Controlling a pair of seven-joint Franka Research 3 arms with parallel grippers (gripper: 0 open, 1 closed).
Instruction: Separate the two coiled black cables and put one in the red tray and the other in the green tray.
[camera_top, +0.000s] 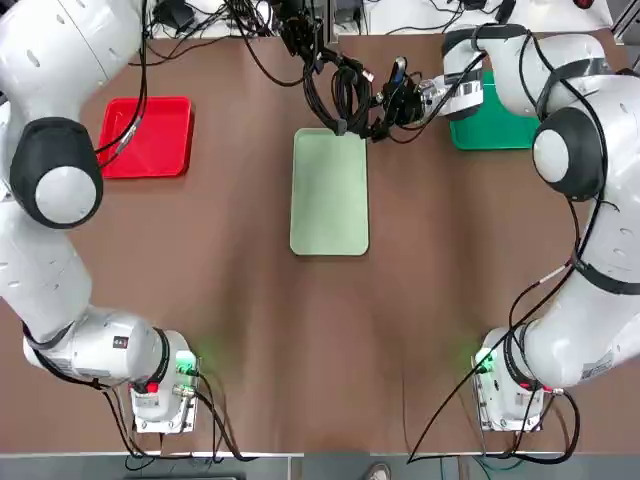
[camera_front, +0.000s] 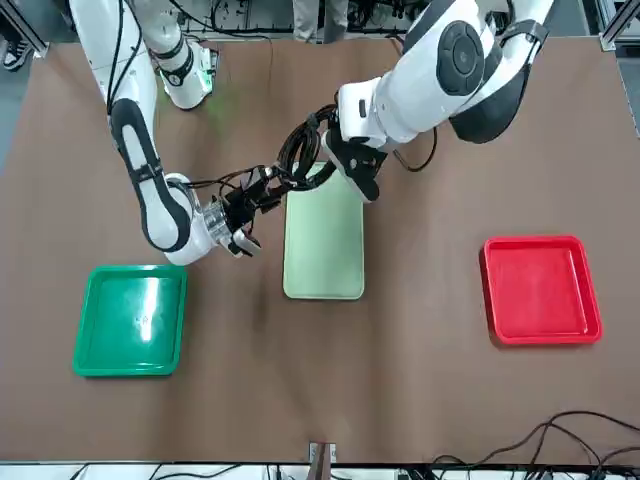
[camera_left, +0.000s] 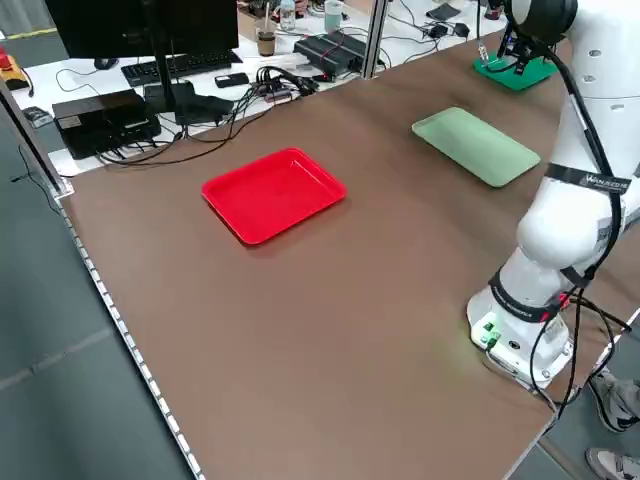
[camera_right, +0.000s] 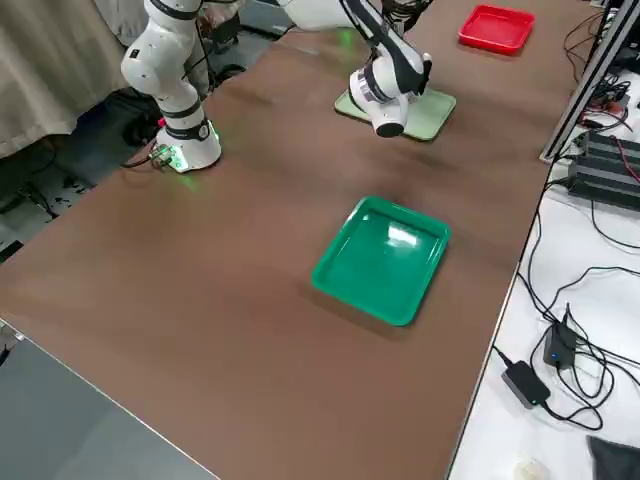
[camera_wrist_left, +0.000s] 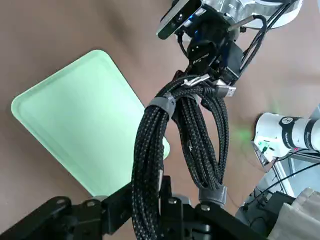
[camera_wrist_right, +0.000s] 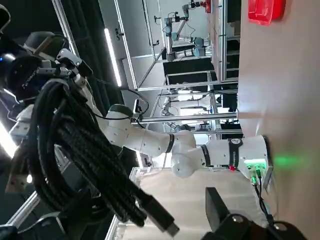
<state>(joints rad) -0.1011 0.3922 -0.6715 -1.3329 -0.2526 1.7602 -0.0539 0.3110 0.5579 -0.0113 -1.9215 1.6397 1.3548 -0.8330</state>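
As the left gripper (camera_wrist_left: 146, 194) clamps the coiled black cables (camera_wrist_left: 146, 160), they hang close by the right gripper (camera_wrist_right: 150, 210), jaws wide open, toward one finger.

The left arm (camera_top: 60, 275) and right arm (camera_top: 600, 260) bend inward, wrists facing. The left gripper (camera_wrist_left: 149, 194) is clamped; close by, the right gripper (camera_wrist_right: 149, 202) holds its jaws wide apart.

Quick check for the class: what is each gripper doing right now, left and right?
Left gripper: closed, holding coiled black cable.
Right gripper: open, fingers spread, cable loops close by.
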